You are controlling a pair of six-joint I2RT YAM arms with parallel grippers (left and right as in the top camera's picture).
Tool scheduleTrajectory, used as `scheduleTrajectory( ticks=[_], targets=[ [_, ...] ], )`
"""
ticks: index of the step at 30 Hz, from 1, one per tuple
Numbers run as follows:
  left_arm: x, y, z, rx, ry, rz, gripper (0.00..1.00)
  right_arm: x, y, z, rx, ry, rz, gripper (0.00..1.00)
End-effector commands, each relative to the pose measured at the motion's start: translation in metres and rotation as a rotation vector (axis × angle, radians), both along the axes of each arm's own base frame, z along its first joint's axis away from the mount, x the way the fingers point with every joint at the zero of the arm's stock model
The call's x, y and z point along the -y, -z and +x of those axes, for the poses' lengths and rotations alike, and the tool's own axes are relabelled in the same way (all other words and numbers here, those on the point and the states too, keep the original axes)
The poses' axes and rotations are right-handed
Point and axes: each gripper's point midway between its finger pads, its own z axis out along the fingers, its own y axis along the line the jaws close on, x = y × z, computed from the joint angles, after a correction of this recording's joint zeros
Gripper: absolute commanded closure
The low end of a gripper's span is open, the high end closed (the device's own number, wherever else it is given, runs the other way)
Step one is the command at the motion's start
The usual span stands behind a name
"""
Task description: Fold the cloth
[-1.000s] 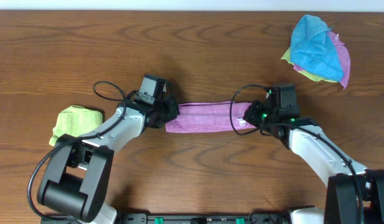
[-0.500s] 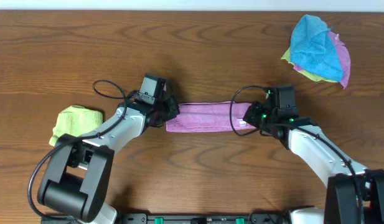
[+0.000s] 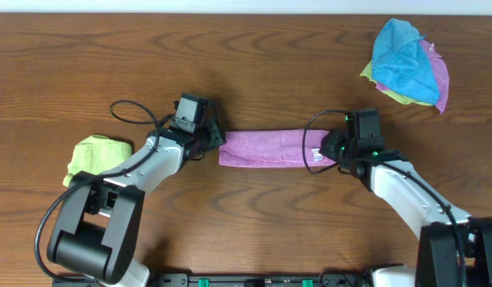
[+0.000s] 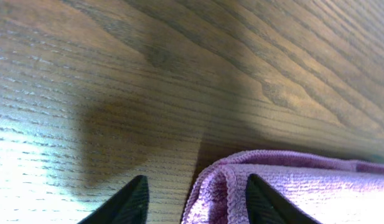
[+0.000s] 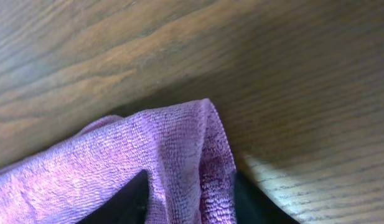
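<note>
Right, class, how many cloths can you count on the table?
5. A folded purple cloth in the middle, a green cloth at left, and a far-right pile: blue cloth, yellow-green cloth, pink cloth. More may hide underneath.

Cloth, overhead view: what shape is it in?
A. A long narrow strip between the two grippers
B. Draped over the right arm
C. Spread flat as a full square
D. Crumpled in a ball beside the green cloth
A: the cloth lies as a long narrow band, one end at the left gripper and the other at the right gripper.
</note>
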Motion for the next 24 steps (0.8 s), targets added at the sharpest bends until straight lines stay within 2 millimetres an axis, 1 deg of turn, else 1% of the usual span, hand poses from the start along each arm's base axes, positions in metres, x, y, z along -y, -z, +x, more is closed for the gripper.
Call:
scheduleTrajectory(
  ticks=[1, 5, 9, 11, 12, 15, 19, 21, 24],
  targets=[
    [-0.004, 0.0, 0.006, 0.01, -0.01, 0.022, 0.39, 0.005, -0.005, 0.006, 0.016, 0.004, -0.018, 0.43],
    [-0.003, -0.002, 0.006, 0.011, -0.009, 0.018, 0.18, 0.004, -0.014, 0.003, 0.027, 0.003, -0.01, 0.34],
    [-0.008, -0.014, 0.006, 0.014, -0.009, 0.021, 0.07, 0.007, -0.033, -0.007, 0.029, 0.031, -0.002, 0.23],
    [-0.013, -0.023, 0.005, 0.011, -0.017, 0.024, 0.02, 0.01, -0.039, -0.017, 0.008, 0.065, 0.015, 0.19],
    [-0.016, -0.027, 0.004, 0.009, -0.018, 0.025, 0.05, 0.011, -0.041, -0.024, -0.009, 0.084, 0.023, 0.17],
    [-0.023, -0.037, -0.004, -0.007, -0.021, 0.03, 0.05, 0.014, -0.044, -0.047, -0.077, 0.142, 0.043, 0.16],
    [-0.024, -0.047, -0.015, -0.011, 0.03, 0.036, 0.05, 0.014, -0.042, -0.072, -0.172, 0.232, 0.107, 0.15],
    [-0.02, -0.053, -0.019, 0.0, 0.09, 0.031, 0.05, 0.009, -0.041, -0.077, -0.2, 0.23, 0.149, 0.15],
    [-0.017, -0.057, -0.025, 0.009, 0.162, 0.039, 0.05, 0.01, -0.038, -0.08, -0.215, 0.247, 0.179, 0.15]
  ],
)
